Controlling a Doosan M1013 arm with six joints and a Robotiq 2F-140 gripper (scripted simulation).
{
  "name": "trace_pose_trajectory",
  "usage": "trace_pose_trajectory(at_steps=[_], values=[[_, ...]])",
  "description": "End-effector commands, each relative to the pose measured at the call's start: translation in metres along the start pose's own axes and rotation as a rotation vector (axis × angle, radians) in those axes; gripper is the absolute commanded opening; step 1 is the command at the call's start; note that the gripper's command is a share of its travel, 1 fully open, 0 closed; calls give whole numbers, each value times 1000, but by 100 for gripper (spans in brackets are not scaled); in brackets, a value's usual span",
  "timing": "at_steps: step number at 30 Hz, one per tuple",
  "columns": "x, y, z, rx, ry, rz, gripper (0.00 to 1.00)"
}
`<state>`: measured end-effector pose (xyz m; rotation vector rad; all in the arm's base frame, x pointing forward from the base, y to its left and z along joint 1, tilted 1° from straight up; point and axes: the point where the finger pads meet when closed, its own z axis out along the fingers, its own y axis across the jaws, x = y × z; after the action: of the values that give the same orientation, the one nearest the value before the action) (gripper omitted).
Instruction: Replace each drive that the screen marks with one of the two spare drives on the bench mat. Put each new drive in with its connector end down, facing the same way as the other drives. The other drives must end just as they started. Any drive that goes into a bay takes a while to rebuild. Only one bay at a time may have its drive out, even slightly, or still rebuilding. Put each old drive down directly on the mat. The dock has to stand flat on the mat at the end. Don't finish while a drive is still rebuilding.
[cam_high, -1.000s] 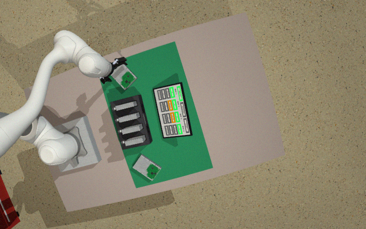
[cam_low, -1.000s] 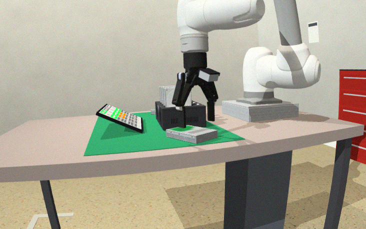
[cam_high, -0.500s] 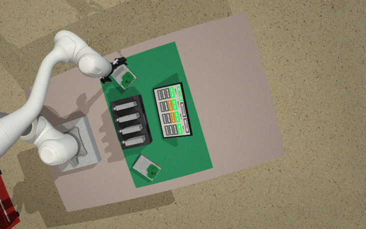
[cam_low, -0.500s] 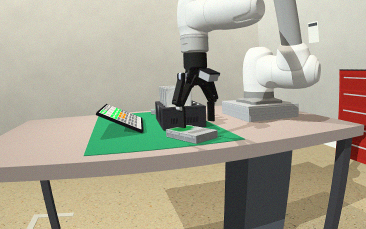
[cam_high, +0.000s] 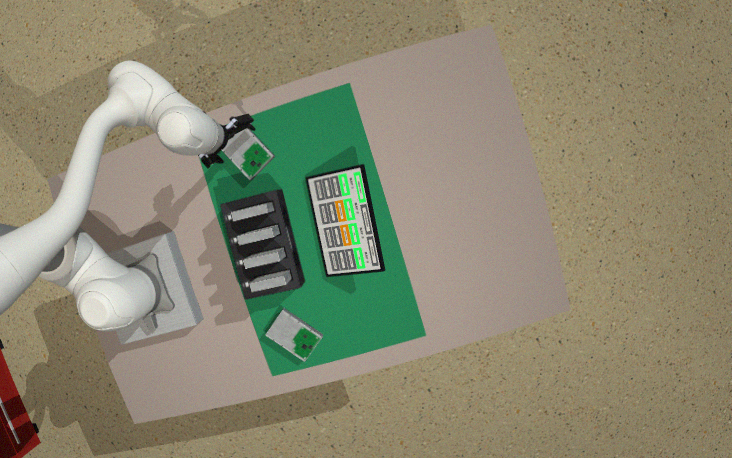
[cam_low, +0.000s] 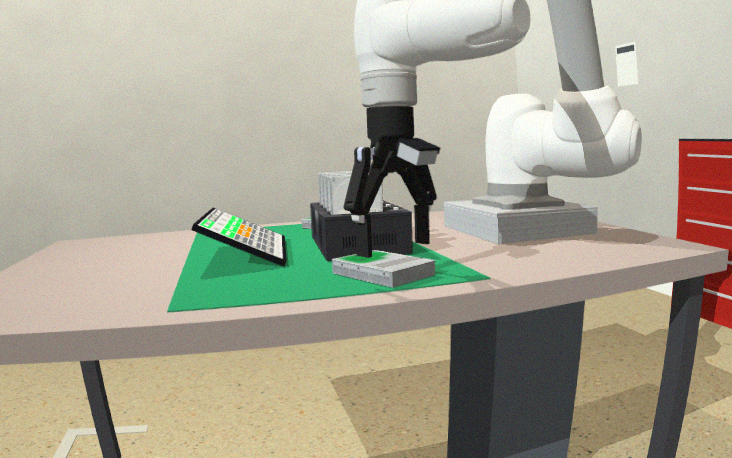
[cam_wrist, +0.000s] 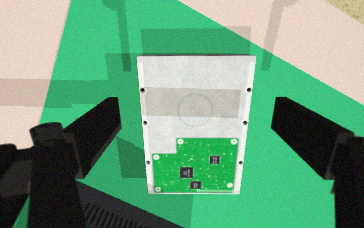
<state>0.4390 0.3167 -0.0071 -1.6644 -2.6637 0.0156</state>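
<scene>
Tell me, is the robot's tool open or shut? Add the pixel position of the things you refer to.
Open: the tool's (cam_high: 227, 141) (cam_low: 395, 247) (cam_wrist: 196, 117) fingers stand wide apart, with gaps on both sides of the drive (cam_high: 248, 153) (cam_low: 385, 267) (cam_wrist: 192, 75).

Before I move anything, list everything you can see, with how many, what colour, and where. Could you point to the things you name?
spare drives: two, silver with green boards, flat on the mat, one (cam_high: 234, 144) (cam_low: 412, 265) (cam_wrist: 195, 110) between the dock and a mat corner, the other (cam_high: 285, 327) past the dock's opposite end
dock: one, black (cam_high: 290, 237) (cam_low: 372, 229) (cam_wrist: 135, 216), on the mat
docked drives: four, silver, upright in the dock
screen: one, black frame with green, orange and grey marks (cam_high: 345, 221) (cam_low: 242, 235), tilted, beside the dock
mat: one, green (cam_high: 323, 124) (cam_low: 215, 297) (cam_wrist: 280, 200), on the table
table: one, pinkish-beige (cam_high: 458, 162) (cam_low: 80, 302), under the mat
drawer cabinet: one, red (cam_low: 707, 205), beyond the table
arm: one, white, on a grey block
gripper: one, black (cam_high: 229, 141) (cam_low: 395, 248) (cam_wrist: 196, 112), open above the first spare
</scene>
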Motion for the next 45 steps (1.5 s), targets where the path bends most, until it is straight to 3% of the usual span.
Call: trace_pose_trajectory(at_steps=[1, 45], values=[[0, 0, 1, -1, 0, 0, 89], [0, 0, 38, -1, 0, 0, 89]])
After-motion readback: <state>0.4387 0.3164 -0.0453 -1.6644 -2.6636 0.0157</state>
